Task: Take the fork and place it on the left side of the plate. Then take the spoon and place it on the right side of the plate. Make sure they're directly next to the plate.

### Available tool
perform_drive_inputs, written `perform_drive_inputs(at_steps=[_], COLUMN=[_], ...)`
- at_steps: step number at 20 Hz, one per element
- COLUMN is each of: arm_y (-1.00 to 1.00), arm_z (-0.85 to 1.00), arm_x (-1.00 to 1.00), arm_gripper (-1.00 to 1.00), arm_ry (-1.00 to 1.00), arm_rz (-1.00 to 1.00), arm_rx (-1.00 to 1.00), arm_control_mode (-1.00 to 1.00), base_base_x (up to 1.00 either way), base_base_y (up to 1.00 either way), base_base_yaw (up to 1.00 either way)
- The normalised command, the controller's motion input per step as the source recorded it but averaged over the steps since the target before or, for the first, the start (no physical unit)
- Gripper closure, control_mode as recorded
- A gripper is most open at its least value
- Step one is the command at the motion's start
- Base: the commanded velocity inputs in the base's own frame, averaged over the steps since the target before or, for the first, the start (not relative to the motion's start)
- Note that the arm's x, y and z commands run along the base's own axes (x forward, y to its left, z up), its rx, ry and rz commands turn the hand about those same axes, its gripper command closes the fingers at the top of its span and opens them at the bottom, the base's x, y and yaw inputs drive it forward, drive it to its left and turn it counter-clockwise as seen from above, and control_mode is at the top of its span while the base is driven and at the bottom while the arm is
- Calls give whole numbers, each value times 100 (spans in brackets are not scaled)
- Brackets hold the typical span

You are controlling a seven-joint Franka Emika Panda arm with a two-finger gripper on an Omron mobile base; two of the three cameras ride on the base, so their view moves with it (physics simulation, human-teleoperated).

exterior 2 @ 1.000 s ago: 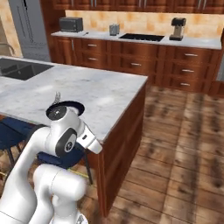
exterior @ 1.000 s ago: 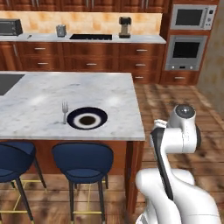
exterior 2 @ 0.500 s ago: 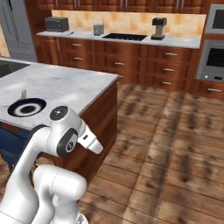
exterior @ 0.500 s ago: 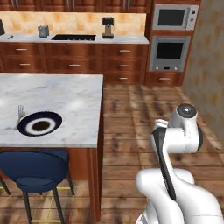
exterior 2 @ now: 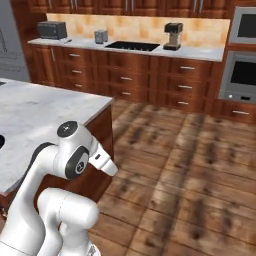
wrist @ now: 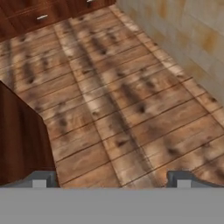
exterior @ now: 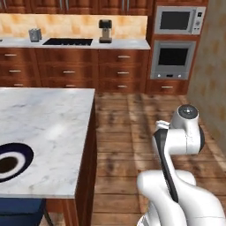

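The gripper [wrist: 111, 179] is being held with its jaws spread wide, nothing gripped, over bare wooden floor [wrist: 127, 100]. The plate [exterior: 11, 161] is lying near the front edge of the marble island [exterior: 44, 128], cropped at the picture's left edge. Open floor is stretching toward the wall cabinets [exterior 2: 150, 80].

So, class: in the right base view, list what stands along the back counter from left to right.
Toaster oven → small grey toaster → black cooktop → coffee maker, then the wall oven at the far right.
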Motion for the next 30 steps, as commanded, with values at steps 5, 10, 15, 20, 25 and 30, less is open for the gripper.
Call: perform_drive_inputs(at_steps=[5, 10, 15, 20, 25, 30], arm_y=[0, 0, 0, 0, 0, 0], arm_z=[0, 0, 0, 0, 0, 0], arm_x=[0, 0, 0, 0, 0, 0], arm_gripper=[-100, -100, -100, -100, -100, -100], arm_ry=[0, 0, 0, 0, 0, 0], arm_rz=[0, 0, 0, 0, 0, 0], arm_rx=[0, 0, 0, 0, 0, 0], arm_control_mode=[100, 100, 100, 100, 100, 100], base_base_x=[100, 100, 100, 100, 100, 100], base_base_y=[-63, -62, -52, -28, -21, -16], base_base_yaw=[5, 6, 10, 14, 15, 16])
